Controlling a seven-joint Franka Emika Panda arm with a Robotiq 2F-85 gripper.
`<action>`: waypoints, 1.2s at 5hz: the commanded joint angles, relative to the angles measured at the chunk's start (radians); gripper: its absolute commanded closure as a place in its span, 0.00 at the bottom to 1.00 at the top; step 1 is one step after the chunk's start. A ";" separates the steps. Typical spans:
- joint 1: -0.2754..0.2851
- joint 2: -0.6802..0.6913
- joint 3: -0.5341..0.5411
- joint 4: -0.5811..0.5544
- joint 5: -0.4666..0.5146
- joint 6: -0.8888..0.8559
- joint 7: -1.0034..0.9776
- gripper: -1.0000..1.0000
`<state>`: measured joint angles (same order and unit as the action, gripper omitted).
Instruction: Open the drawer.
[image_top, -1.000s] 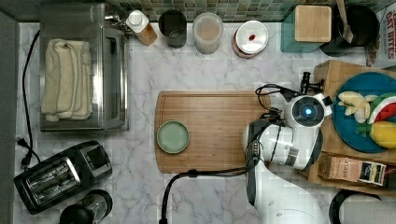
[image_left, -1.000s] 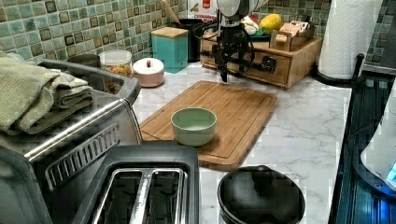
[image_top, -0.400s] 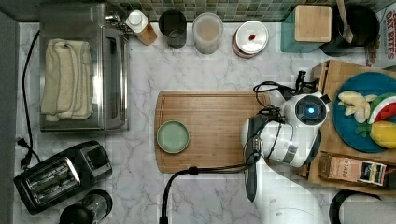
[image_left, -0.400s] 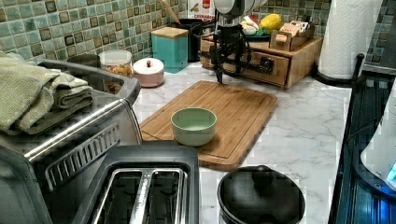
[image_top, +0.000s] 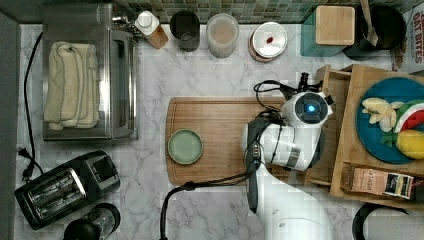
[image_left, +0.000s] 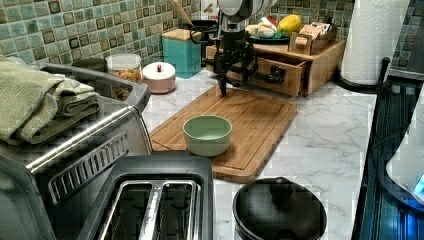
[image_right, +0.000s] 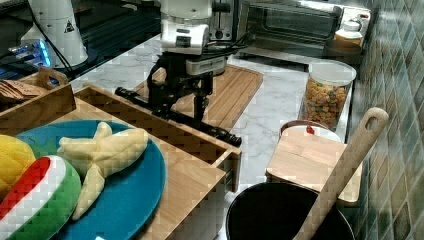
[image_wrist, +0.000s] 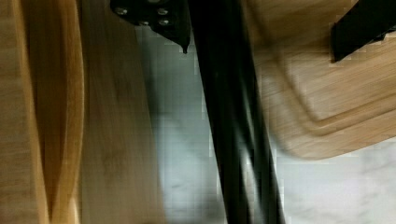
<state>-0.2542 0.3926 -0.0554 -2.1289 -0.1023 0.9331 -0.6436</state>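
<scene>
My gripper (image_right: 186, 102) straddles the drawer's black bar handle (image_right: 220, 131), fingers spread either side of the bar rather than pinched on it. Beyond it, the drawer (image_right: 170, 131) now stands further out of its wooden cabinet (image_left: 320, 62) toward the cutting board (image_top: 220, 140) than before.

The wide light-wood drawer with a black bar handle (image_right: 176, 116) stands part-way out, its front still short of the flat brown wooden cutting board (image_top: 220, 125). That board's middle lies bare; a pale green ceramic bowl (image_top: 185, 146) sits toward the top view's left. Bare marble tabletop (image_left: 320, 135) lies beside the board.
</scene>
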 joint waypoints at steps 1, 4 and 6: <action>0.248 -0.005 0.167 0.106 -0.029 -0.006 0.162 0.00; 0.278 0.053 0.175 0.201 0.049 -0.026 0.220 0.00; 0.280 0.053 0.173 0.201 0.050 -0.026 0.220 0.00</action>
<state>-0.0823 0.4277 0.0103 -2.0625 -0.0926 0.8481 -0.4775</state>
